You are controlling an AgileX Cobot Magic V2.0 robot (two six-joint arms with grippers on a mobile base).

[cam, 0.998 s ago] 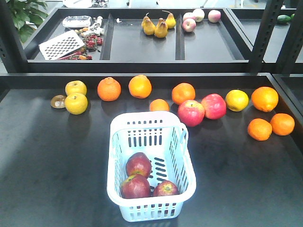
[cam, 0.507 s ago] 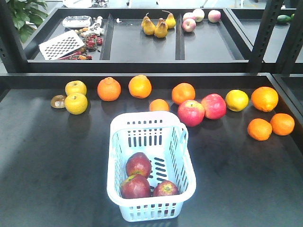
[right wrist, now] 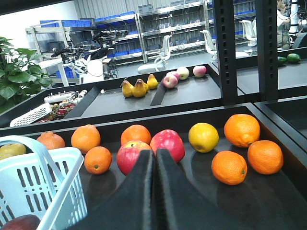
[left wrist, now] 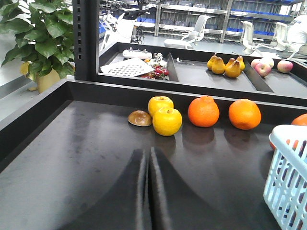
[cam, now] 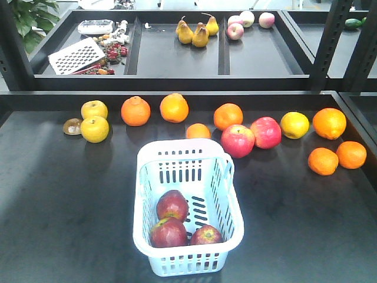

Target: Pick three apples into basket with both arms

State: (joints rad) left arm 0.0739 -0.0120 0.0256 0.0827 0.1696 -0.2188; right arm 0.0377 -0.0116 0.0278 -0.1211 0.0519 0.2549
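Resting in the basket [cam: 230, 203], three apples [cam: 172, 204] are seen apart from the left gripper [left wrist: 147, 191] and right gripper [right wrist: 154, 187], both closed, empty and held low.

Left gripper [left wrist: 147, 191] closed, empty, beside basket [left wrist: 288, 177].

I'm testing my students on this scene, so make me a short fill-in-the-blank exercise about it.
1. The basket holds ____ dark red apples.
2. The left gripper is ____, holding nothing.
3. The pears lie on the ____ shelf, beyond the table.
4. Beside the yellow apples lies a ____ object.

Missing words: three; shut; back; brown
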